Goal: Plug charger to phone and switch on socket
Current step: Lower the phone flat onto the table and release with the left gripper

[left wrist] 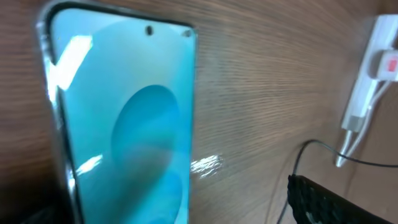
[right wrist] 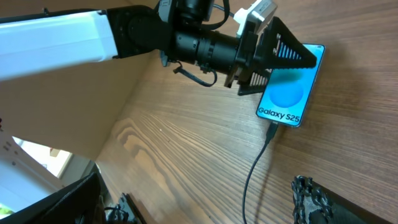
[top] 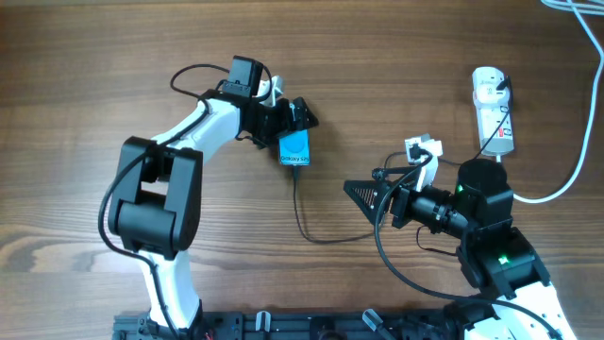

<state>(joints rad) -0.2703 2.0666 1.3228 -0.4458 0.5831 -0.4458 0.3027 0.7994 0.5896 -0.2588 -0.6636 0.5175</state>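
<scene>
A: So, which relation decides the coming move?

B: I judge it is the switch. The thin black charger cable point(top: 300, 212) looks already seated with its small tip in the lower end of the small teal-screened phone with white edging point(top: 294, 148). So the small white elongated socket strip point(top: 493, 111) with its red switch point(left wrist: 390, 64) is what remains.

A: Where does the strip lie from the right claw?

B: The right claw point(top: 363, 196) points toward the phone. The strip is therefore behind its fingertips, beyond its wrist and off to one side, well apart. The long axis of the strip runs about crosswise to the direction in which the claw points. The right arm is clearly nearer to it than the left one, but I think it must turn around to reach.

A: And the claws themselves?

B: The right claw is spread wide and holds nothing. The left claw point(top: 288, 127) hangs over the top end of the phone, which lies flat on the brown wooden table point(top: 94, 57) just under it. Its fingers look spread too, one of them well apart from the phone's edge. Whether the other finger touches the phone I cannot tell, because the wrist view is blurred there.
</scene>
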